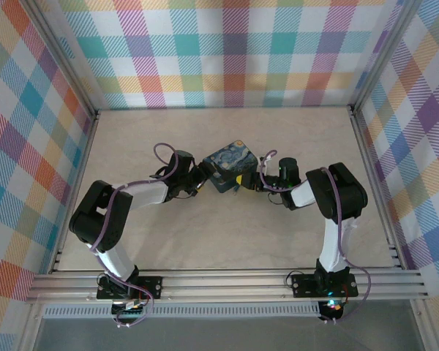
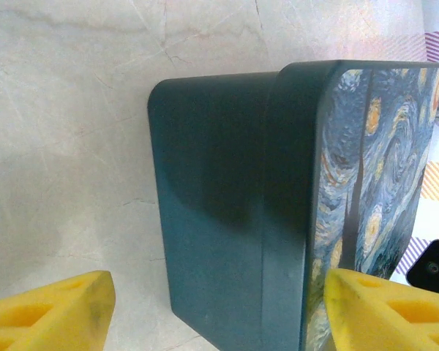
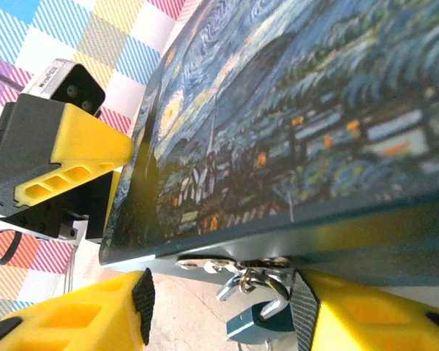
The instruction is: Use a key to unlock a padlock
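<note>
Padlock [image 3: 257, 322] hangs from the hasp [image 3: 227, 263] on the box [image 3: 314, 110] edge that faces the right arm. Its silver shackle is hooked through the hasp loop and its blue body points away from the box, toward the right pincer [image 3: 221, 306]. The long axis runs roughly box-to-pincer, slightly tilted. The lock sits between that pincer's yellow fingers, just beside or maybe touching one pad, with a clear gap to the other. Jaws are apart and not clamped on anything. The lock's bottom end, where I'd expect the keyhole, can't be read. The right arm is clearly the nearer one, so my guess is the next move hinges on lining up with that free end. The left pincer [image 2: 216, 311] is spread wide around the opposite end of the box. One finger looks against the painted lid, the other stands apart with bare tabletop [image 2: 66, 110] showing between, so it is straddling, not squeezing. The surface is pale, smooth and marbled, and the box lies flat near the middle. Checked walls [image 1: 234, 51] stand on three sides, well apart from the box. The only tight spot is between the two arms.
</note>
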Controlling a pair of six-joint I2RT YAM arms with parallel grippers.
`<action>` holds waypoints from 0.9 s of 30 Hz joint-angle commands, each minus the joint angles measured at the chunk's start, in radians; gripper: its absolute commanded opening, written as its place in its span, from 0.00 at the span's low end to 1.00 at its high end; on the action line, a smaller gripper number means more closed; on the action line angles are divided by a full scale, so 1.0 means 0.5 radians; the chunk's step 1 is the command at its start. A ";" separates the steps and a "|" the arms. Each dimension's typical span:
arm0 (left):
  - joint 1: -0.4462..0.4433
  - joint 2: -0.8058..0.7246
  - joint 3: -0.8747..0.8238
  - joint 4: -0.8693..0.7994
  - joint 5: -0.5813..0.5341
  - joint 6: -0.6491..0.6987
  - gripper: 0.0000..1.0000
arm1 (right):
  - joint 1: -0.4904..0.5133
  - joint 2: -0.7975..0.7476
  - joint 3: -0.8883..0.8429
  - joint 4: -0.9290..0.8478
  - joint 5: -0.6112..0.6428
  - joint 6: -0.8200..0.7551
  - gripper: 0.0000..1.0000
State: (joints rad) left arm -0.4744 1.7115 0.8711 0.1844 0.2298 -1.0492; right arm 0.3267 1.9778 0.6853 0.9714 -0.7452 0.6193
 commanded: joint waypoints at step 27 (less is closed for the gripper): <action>-0.015 -0.039 -0.039 -0.148 -0.031 0.052 0.75 | -0.030 0.171 0.073 0.056 -0.185 0.050 0.58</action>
State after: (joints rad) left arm -0.4751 1.7103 0.8711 0.1841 0.2230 -1.0489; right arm 0.3134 2.0480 0.7090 1.0405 -0.8322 0.6506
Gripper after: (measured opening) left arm 0.746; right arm 0.577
